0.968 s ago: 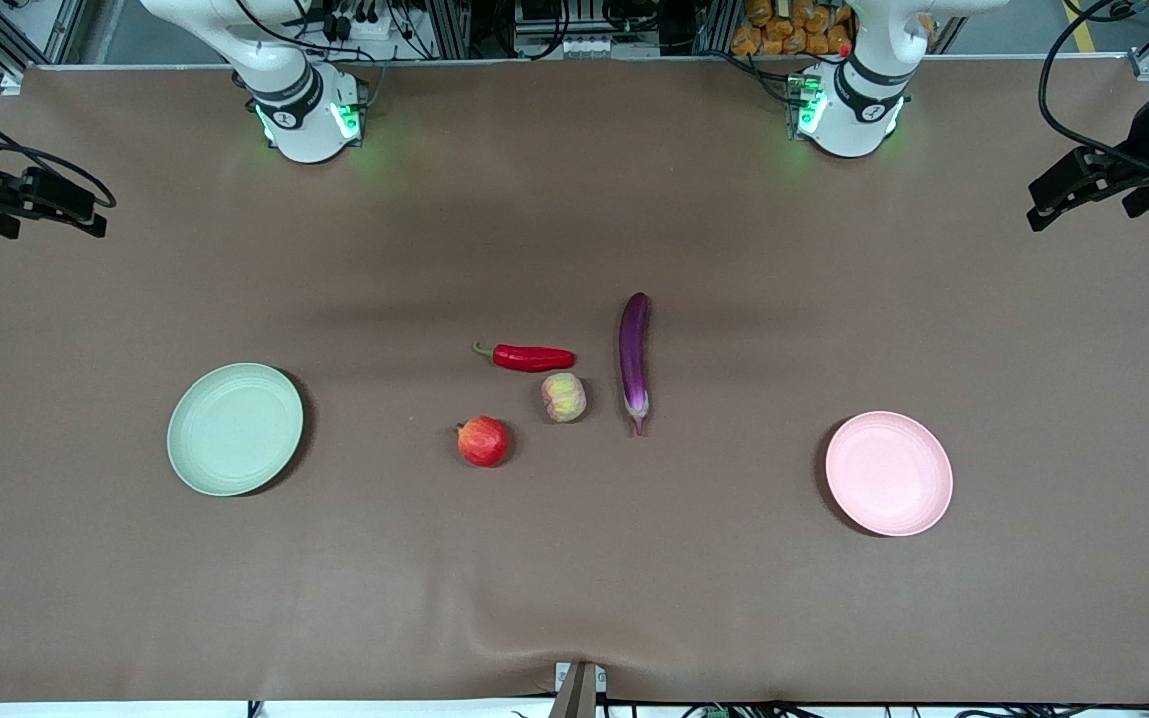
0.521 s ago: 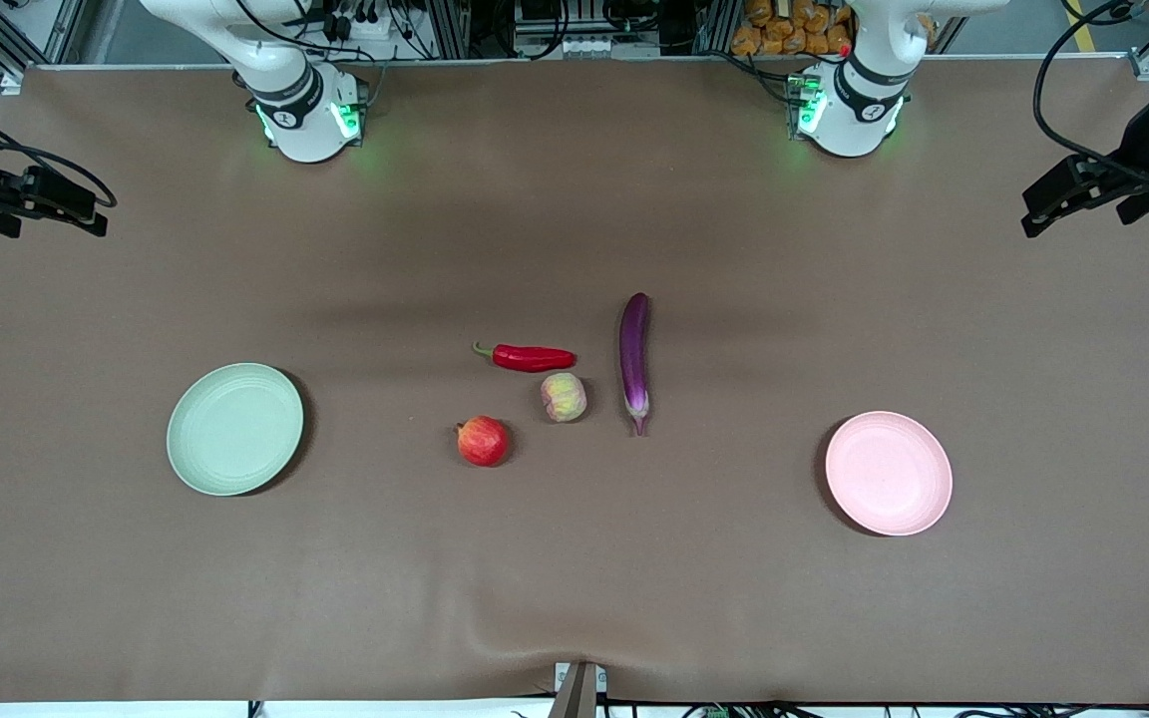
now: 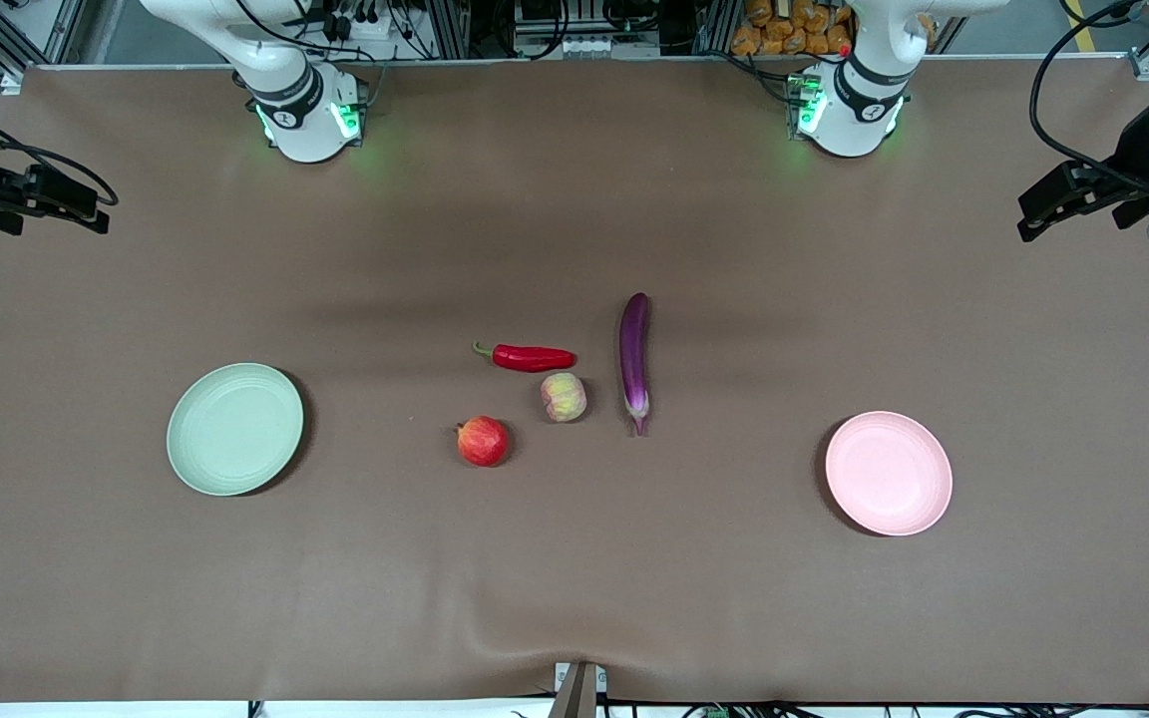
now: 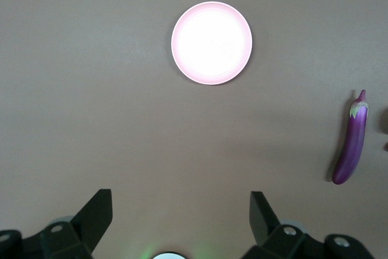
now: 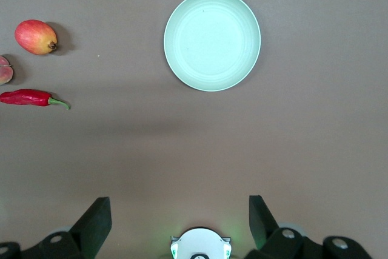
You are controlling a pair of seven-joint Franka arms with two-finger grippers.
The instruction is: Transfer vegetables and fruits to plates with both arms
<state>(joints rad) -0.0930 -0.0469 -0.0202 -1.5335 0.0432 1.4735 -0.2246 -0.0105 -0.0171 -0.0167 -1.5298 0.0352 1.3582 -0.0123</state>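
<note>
The purple eggplant (image 3: 634, 357), red chili (image 3: 531, 357), pale peach (image 3: 564, 397) and red apple (image 3: 483, 441) lie together mid-table. The green plate (image 3: 234, 429) lies toward the right arm's end and the pink plate (image 3: 889, 473) toward the left arm's end; both are bare. My left gripper (image 3: 1038, 209) hangs open and empty high over its end of the table. In its wrist view (image 4: 180, 201) I see the pink plate (image 4: 211, 42) and the eggplant (image 4: 351, 141). My right gripper (image 3: 86, 207) hangs open and empty over its end. Its wrist view (image 5: 180, 207) shows the green plate (image 5: 212, 40), apple (image 5: 36, 36), peach (image 5: 5, 70) and chili (image 5: 30, 97).
The brown table mat (image 3: 574, 578) is wide and flat, with a small ripple at the edge nearest the front camera. The two arm bases (image 3: 307, 120) (image 3: 849, 115) stand along the edge farthest from that camera.
My left gripper has drifted slightly toward the middle of the table. My right gripper has barely shifted. The produce and plates have not moved.
</note>
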